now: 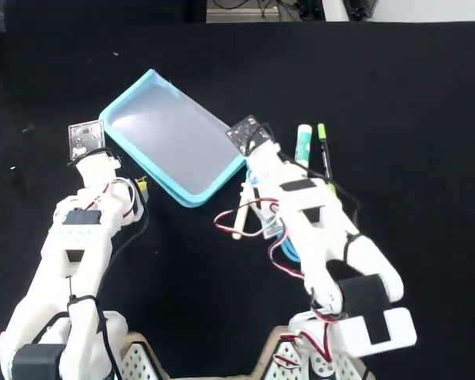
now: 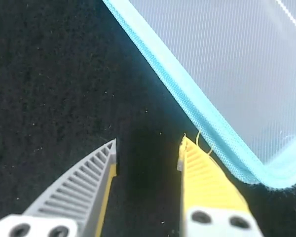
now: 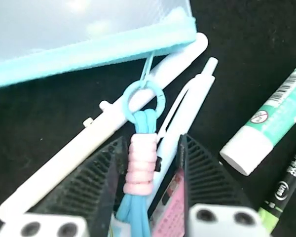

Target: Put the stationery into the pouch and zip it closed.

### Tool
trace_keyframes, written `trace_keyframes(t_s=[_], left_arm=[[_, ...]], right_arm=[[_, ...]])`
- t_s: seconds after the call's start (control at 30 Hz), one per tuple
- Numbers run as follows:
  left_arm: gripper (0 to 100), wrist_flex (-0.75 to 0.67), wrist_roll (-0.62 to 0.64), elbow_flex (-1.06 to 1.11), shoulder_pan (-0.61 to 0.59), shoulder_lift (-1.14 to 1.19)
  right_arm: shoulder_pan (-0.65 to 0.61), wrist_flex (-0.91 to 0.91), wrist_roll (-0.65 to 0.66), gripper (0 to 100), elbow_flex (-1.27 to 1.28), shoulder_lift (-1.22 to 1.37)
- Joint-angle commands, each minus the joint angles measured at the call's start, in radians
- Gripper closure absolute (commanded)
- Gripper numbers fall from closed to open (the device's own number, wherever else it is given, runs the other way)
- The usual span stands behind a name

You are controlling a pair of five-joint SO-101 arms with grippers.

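Note:
A light blue mesh pouch (image 1: pixel 172 141) lies tilted on the black table. Its zipper pull (image 3: pixel 140 163), a blue cord with pink beads on a ring, lies between the fingers of my right gripper (image 3: pixel 150 145), which stands open around it at the pouch's near right corner (image 3: pixel 177 29). Two white pens (image 3: pixel 89 143) (image 3: pixel 190 96) lie under the pull. Off to the right are a glue stick (image 1: pixel 303 145) and a green-capped marker (image 1: pixel 324 150). My left gripper (image 2: pixel 148 150) is open on the table beside the pouch's lower left edge (image 2: pixel 197 113), its yellow finger (image 2: pixel 202 182) close to the seam.
A pink-printed item (image 3: pixel 170 207) sits low between my right fingers. The white pen (image 1: pixel 241 212) pokes out beside the right arm in the high view, among loose red and white wires (image 1: pixel 261 229). Bare black table surrounds both arms.

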Motion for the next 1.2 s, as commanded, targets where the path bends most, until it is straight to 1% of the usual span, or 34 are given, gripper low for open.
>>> trace_keyframes(t_s=[0.0, 0.13, 0.17, 0.3, 0.33, 0.43, 0.5, 0.6, 0.83, 0.9, 0.97, 1.1, 1.17], left_arm=[[80, -0.017, 0.005, -0.005, 0.005, -0.005], [80, -0.017, 0.005, -0.005, 0.005, -0.005], [80, -0.017, 0.005, -0.005, 0.005, -0.005], [80, -0.017, 0.005, -0.005, 0.005, -0.008], [80, -0.017, 0.005, -0.005, 0.005, -0.008], [80, -0.017, 0.005, -0.005, 0.005, -0.008], [80, -0.017, 0.005, -0.005, 0.005, -0.006], [80, -0.017, 0.005, -0.007, 0.005, -0.006], [80, -0.017, 0.005, -0.005, 0.005, -0.006], [80, -0.017, 0.005, -0.004, 0.005, -0.006], [80, -0.017, 0.005, -0.004, 0.005, -0.006], [80, -0.017, 0.005, -0.005, 0.005, -0.006], [80, -0.017, 0.005, -0.004, 0.005, -0.006]], right_arm=[[0.0, -0.021, 0.049, 82.5, -0.059, 0.005], [-0.025, -0.005, 0.166, 82.9, -0.054, 0.012], [-0.026, 0.014, 0.183, 84.6, -0.061, 0.012], [-0.003, 0.028, 0.187, 99.5, -0.071, 0.005], [0.021, 0.028, 0.176, 97.7, -0.077, -0.001], [0.101, 0.031, 0.141, 98.7, -0.099, -0.058], [0.133, 0.069, 0.129, 98.8, -0.104, -0.124], [0.138, 0.186, 0.132, 98.8, -0.101, -0.243], [0.14, 0.525, 0.133, 98.8, -0.099, -0.51], [0.141, 0.582, 0.135, 98.8, -0.067, -0.552], [0.146, 0.578, 0.135, 98.7, -0.013, -0.573], [0.141, 0.497, 0.135, 98.5, 0.099, -0.576], [0.14, 0.46, 0.135, 95.3, 0.148, -0.576]])
